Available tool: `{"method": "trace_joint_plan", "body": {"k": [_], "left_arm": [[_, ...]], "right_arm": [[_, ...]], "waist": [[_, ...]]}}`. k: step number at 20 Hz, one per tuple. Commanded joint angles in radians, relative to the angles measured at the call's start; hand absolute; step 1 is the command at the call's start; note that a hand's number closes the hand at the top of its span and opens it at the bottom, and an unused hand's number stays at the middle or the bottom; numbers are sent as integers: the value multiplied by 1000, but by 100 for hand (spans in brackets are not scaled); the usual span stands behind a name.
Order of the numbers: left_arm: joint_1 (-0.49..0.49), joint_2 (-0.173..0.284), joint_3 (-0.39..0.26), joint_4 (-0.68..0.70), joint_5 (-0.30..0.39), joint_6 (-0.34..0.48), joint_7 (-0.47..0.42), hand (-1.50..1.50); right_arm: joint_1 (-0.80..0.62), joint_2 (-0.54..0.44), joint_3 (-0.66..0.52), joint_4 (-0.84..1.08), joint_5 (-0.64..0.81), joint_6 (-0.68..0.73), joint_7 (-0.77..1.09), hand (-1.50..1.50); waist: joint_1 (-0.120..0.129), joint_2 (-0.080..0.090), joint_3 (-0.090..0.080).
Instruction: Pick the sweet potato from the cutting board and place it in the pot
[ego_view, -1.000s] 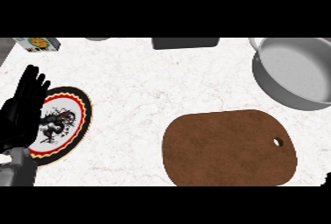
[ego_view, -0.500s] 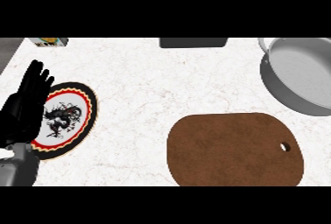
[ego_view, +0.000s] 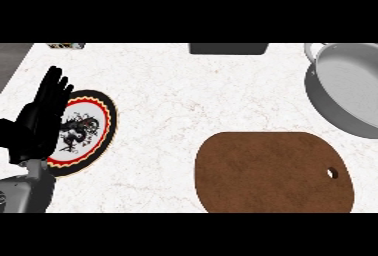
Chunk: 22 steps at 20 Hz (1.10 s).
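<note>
The white marbled surface (ego_view: 177, 90) fills nearly everything from where I stand. On it, the brown cutting board (ego_view: 269, 172) lies low and to the right, its top bare, with a small hanging hole near its right edge. The grey pot (ego_view: 347, 85) sits at the upper right, partly cut off by the edge, open and with nothing visible inside. At the left is a round plate (ego_view: 88, 132) with a red and black rim and a dark figure in the middle. Over its left edge rests the left hand (ego_view: 40, 122), fingers straight and up, holding nothing. The right hand is nowhere to be seen, so I cannot tell what it is doing.

The sweet potato does not show anywhere: not on the board, not in the visible part of the pot. My guess is that doing this step well starts with finding it before any reach is made, then lowering it well inside the pot's rim.
</note>
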Motion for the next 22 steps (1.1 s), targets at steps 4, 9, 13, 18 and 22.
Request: {"method": "trace_joint_plan", "body": {"k": [4,9,13,18,22], "left_arm": [[-33,-17,9,88,-8,-21,-70,0],[-10,-18,5,32,3,-23,-40,0],[-66,15,23,26,10,-31,13,0],[19,-44,-19,12,-22,-16,-55,0],[-18,-34,-34,-2,-31,-20,-14,0]], "right_arm": [[-310,11,133,350,148,-37,-34,150],[-362,26,148,388,312,-245,-117,150],[-440,91,211,497,463,-452,-141,150],[-631,126,246,819,552,-515,-257,150],[-733,174,288,996,617,-530,-255,150]], "waist": [[20,8,1],[37,12,3],[38,11,3],[39,10,2],[56,18,4]]}}
